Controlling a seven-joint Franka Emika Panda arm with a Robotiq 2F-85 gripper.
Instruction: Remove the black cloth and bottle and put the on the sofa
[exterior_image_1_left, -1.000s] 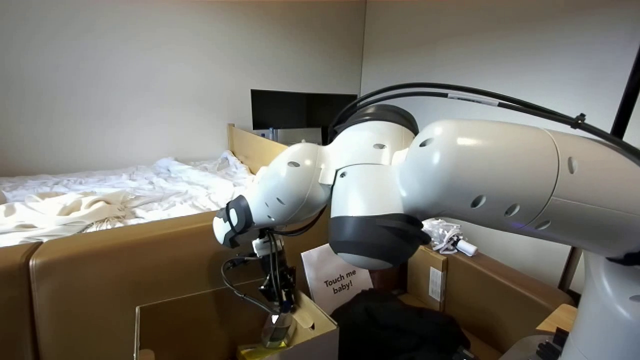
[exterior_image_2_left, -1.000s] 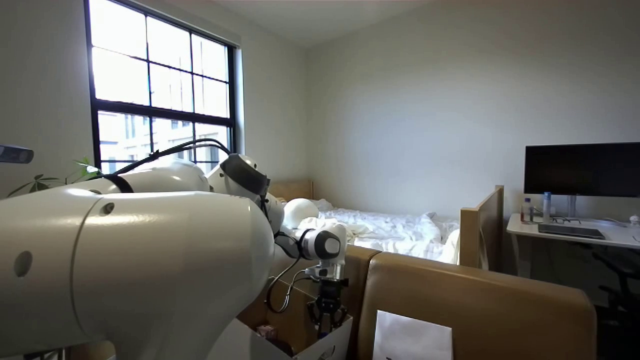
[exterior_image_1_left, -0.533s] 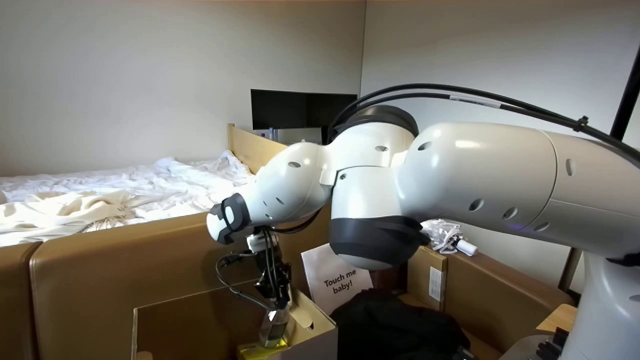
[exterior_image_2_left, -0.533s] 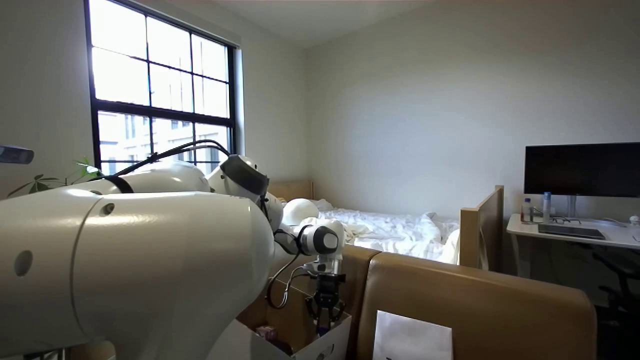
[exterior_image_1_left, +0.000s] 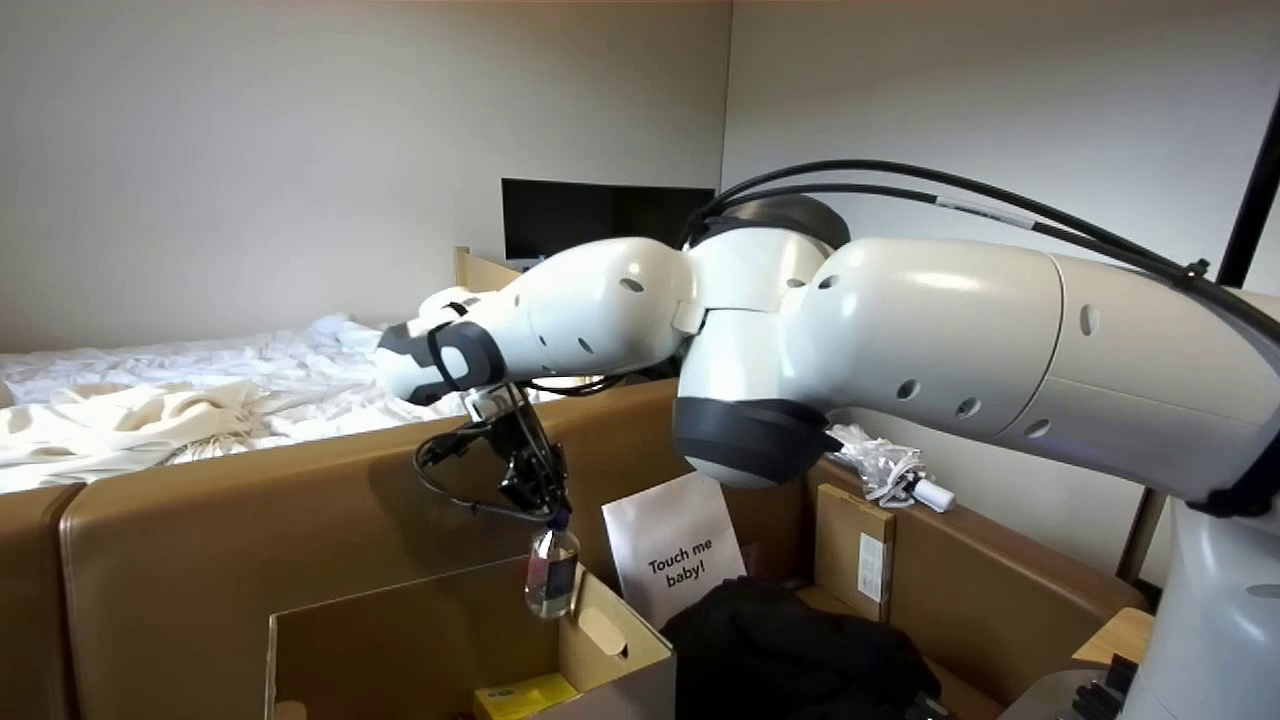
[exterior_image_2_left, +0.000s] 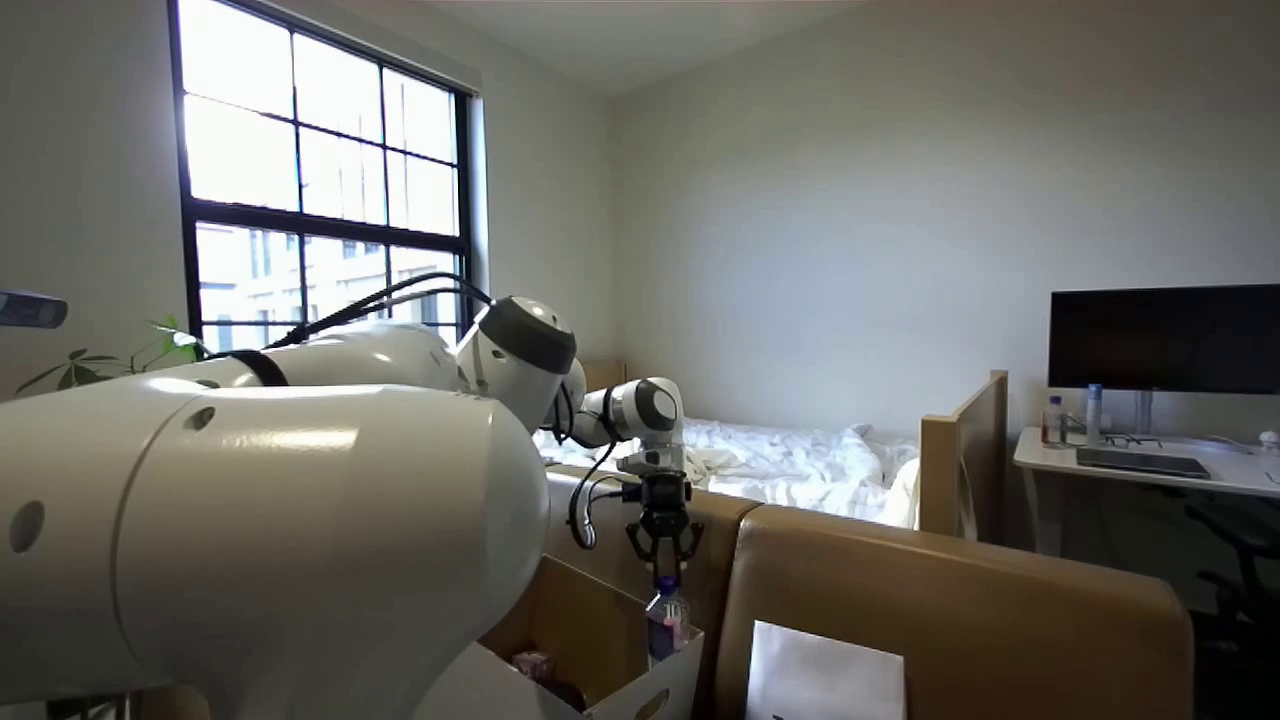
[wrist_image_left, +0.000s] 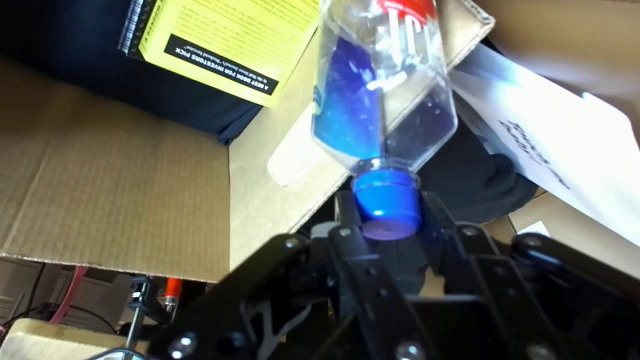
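- Height is what has changed: the bottle (exterior_image_1_left: 552, 572) was low by the yellow book (exterior_image_1_left: 524, 697) a moment ago and now hangs close to upright well above it, at a corner of the cardboard box (exterior_image_1_left: 400, 640).
- Jaws are clamped on the blue cap (wrist_image_left: 387, 200), one finger to each side in the wrist view, with the bottle's body hanging free of their hold.
- Clearance is unsettled: in an exterior view the base overlaps the rim above the handle hole (exterior_image_2_left: 653, 705), and I cannot tell whether it is over the edge yet.
- Black cloth (exterior_image_1_left: 790, 650) lies crumpled on what looks like the seat of the sofa (exterior_image_1_left: 300, 530), beside the box and before the paper sign (exterior_image_1_left: 672, 550); I judge that half done. Dark fabric (wrist_image_left: 165, 97) also shows under the book; whether it matters, I cannot tell.
- So the bottle is picked up but not delivered. Likely next: a little more lift, then across to the sofa. Held by its cap alone, it could swing if it clips the cardboard.
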